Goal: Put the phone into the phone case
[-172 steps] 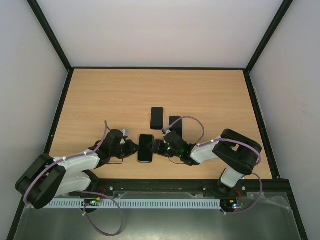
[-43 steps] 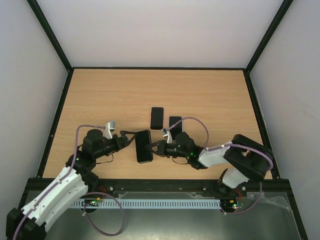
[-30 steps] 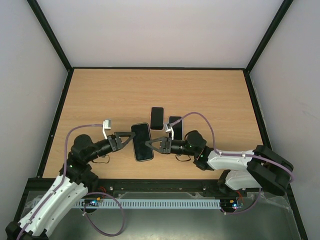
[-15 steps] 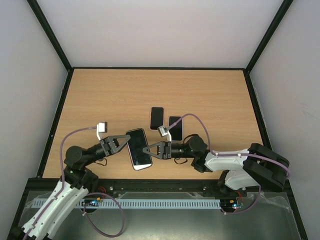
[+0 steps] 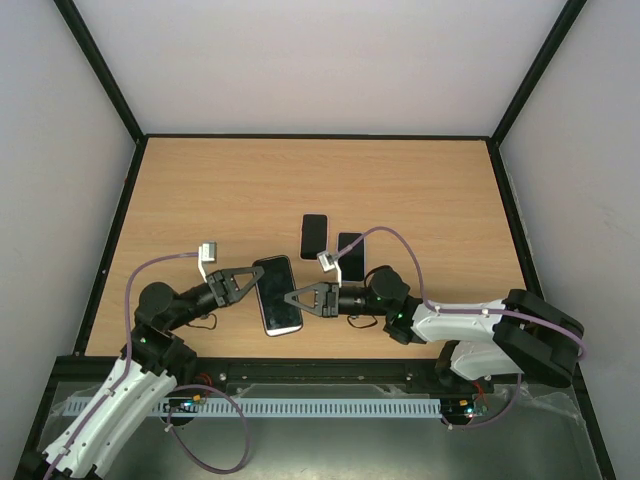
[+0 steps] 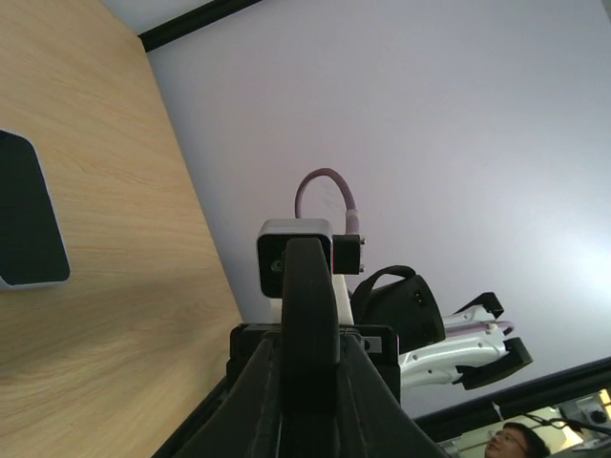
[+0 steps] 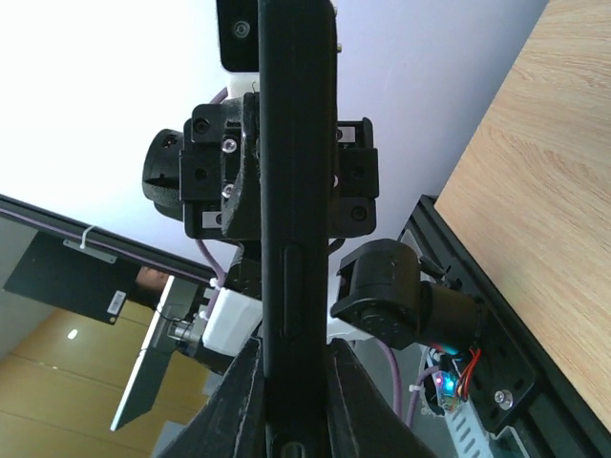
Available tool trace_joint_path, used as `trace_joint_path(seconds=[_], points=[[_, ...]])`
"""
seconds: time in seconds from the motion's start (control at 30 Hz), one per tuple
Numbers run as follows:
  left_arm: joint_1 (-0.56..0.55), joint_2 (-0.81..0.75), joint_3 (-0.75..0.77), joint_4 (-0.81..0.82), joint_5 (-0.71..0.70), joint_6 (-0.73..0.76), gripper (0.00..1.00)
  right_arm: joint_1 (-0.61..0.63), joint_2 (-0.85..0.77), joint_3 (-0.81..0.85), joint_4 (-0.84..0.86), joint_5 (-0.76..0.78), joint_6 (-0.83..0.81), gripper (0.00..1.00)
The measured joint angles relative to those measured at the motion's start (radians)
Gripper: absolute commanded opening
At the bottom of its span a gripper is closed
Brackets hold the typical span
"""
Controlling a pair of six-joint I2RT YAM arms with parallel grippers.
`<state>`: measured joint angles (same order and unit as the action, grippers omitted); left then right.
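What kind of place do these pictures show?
Probably a lab test cell for robots: a wooden table enclosed by plain white walls on a black frame, with the left arm and right arm bolted at its near edge.

My left gripper (image 5: 247,284) pinches the phone (image 5: 278,296) by its left edge, my right gripper (image 5: 297,298) by its right, screen up, slightly tilted. Just beyond, on the wooden table (image 5: 420,190), lie a far dark slab (image 5: 314,236) and a nearer dark slab (image 5: 352,255) — phone or case, I cannot tell.
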<state>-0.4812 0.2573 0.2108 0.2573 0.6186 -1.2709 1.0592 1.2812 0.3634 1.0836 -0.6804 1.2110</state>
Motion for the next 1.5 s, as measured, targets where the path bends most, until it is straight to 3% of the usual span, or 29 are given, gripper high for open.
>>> trace_joint_path(seconds=[0.17,0.43,0.57,0.7,0.8,0.9,1.0,1.27,1.5], points=[[0.001,-0.003,0.0,-0.014,-0.012,-0.005,0.52,0.009,-0.003,0.004,-0.044,0.036,-0.008,0.09],[0.002,0.0,-0.06,0.065,0.035,-0.046,0.69,0.02,-0.01,-0.023,-0.049,0.167,0.032,0.1],[0.001,0.0,-0.109,0.092,0.072,-0.06,0.69,0.019,-0.016,-0.023,-0.06,0.24,0.043,0.1],[0.001,0.035,-0.122,0.116,0.119,-0.061,0.62,0.018,-0.036,-0.023,-0.071,0.306,0.049,0.11],[0.001,0.049,-0.123,0.118,0.142,-0.058,0.45,0.015,-0.051,-0.023,-0.085,0.364,0.045,0.11],[0.001,0.056,-0.123,0.124,0.165,-0.053,0.18,0.014,-0.053,-0.022,-0.09,0.401,0.045,0.11],[0.003,0.088,-0.113,0.092,0.184,-0.014,0.03,0.014,-0.051,-0.019,-0.089,0.414,0.043,0.11],[0.004,0.126,-0.039,-0.075,0.189,0.124,0.04,0.012,-0.045,-0.024,-0.112,0.431,0.045,0.11],[0.004,0.129,-0.022,-0.154,0.175,0.145,0.42,0.011,-0.045,-0.026,-0.121,0.404,0.028,0.11]])
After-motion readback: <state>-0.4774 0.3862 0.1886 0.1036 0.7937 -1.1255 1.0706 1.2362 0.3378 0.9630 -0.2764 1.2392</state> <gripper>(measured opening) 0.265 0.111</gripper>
